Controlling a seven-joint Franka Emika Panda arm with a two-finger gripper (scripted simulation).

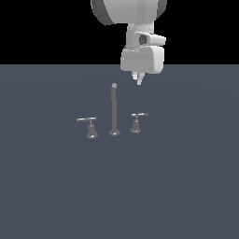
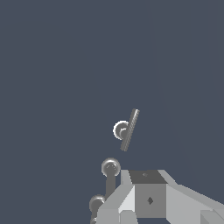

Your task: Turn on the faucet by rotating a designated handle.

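Note:
The faucet stands on the dark grey floor as three grey metal pieces. Its tall thin spout (image 1: 114, 109) is in the middle. The designated handle (image 1: 137, 121), with a short lever and a small base, is at the exterior view's right of the spout. The bigger handle (image 1: 89, 126) with the longer lever is on the other side. My gripper (image 1: 138, 79) hangs almost straight above the designated handle, apart from it, with its fingers together and empty. In the wrist view the designated handle (image 2: 128, 130) lies beyond the gripper (image 2: 148, 188), with the spout's base closer.
The flat dark grey floor (image 1: 186, 186) spreads all around the faucet. The bigger handle also shows in the wrist view (image 2: 96, 204) beside the gripper body. Nothing else stands on the floor.

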